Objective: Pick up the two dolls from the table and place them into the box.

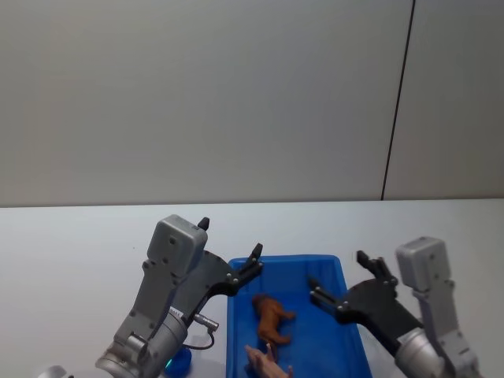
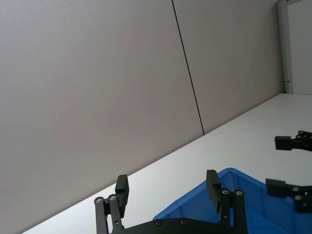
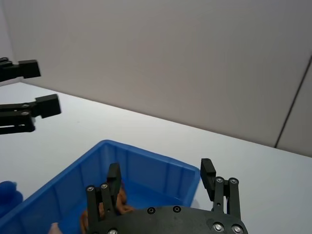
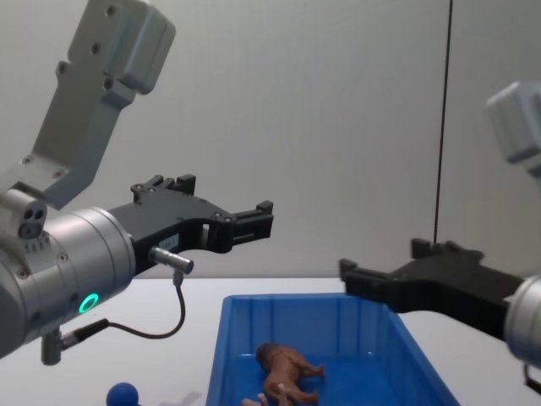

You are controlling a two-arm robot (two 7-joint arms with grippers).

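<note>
The blue box (image 1: 346,272) stands on the white table (image 1: 71,252) in front of me. Inside it lie the two dolls: the brown doll (image 1: 270,317) on its side mid-box, and the pale pink doll (image 1: 264,364) nearer me, cut off by the frame edge. The brown doll (image 4: 287,370) also shows on the box floor in the chest view. My left gripper (image 1: 230,239) hovers open and empty over the box's left rim. My right gripper (image 1: 337,271) hangs open and empty above the box's right side. The left wrist view shows the left gripper's fingers (image 2: 212,183) spread wide.
A small blue ball (image 4: 123,393) lies on the table left of the box, under my left arm. A grey wall with a dark vertical seam (image 1: 398,102) rises behind the table. White tabletop stretches left, right and beyond the box.
</note>
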